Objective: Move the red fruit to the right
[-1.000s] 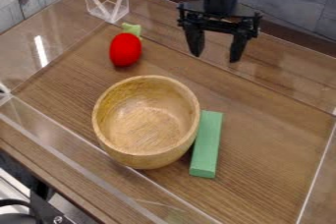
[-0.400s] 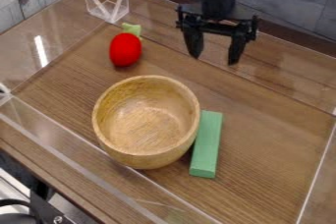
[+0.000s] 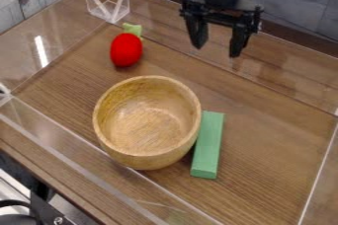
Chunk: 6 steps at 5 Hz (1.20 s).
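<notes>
One red fruit (image 3: 126,49) at ten o'clock on the bench (image 3: 264,115), just beyond the bowl, not touching it. End effector (image 3: 216,44) at one o'clock, fingers wide apart, nothing held. Progress: grasp and move right both look still to do. Count: one fruit, one wooden bowl (image 3: 146,120) mid-bench, one green block (image 3: 208,146) at five o'clock.

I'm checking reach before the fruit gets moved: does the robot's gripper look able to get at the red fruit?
Probably yes: the gripper hangs open, and nothing visible stands between it and the red fruit; the bowl lies off that line.
</notes>
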### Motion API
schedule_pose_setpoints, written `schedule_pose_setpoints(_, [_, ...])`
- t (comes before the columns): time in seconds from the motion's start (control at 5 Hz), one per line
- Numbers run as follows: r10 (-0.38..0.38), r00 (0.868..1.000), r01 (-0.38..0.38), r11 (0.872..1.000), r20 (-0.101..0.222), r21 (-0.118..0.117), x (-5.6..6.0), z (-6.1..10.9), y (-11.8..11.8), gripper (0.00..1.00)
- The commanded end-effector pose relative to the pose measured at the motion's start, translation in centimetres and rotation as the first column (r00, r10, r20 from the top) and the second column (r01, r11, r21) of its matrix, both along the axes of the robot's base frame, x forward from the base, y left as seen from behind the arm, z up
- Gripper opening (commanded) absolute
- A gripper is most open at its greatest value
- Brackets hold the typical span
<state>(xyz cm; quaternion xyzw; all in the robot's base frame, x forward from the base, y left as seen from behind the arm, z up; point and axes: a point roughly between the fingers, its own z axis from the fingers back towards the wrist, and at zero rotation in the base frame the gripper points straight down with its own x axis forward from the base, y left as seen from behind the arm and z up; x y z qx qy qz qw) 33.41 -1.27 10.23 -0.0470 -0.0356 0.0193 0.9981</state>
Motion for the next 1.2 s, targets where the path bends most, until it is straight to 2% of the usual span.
schedule_pose_setpoints(0.0, [-0.053,0.995,0.053,0.999,0.084,0.003,0.7,3.1,-0.7,1.0])
schedule_pose_setpoints(0.4, [-0.054,0.995,0.054,0.999,0.082,0.0,-0.3,3.4,1.3,1.0])
schedule_pose_setpoints(0.6, [-0.088,0.994,0.09,0.996,0.067,-0.021,-0.9,2.2,0.7,1.0])
schedule_pose_setpoints(0.8, [-0.117,0.991,0.12,0.992,0.058,-0.044,-0.5,1.4,-0.1,1.0])
schedule_pose_setpoints(1.0, [-0.095,0.994,0.097,0.994,0.05,-0.044,0.1,0.4,-0.7,1.0])
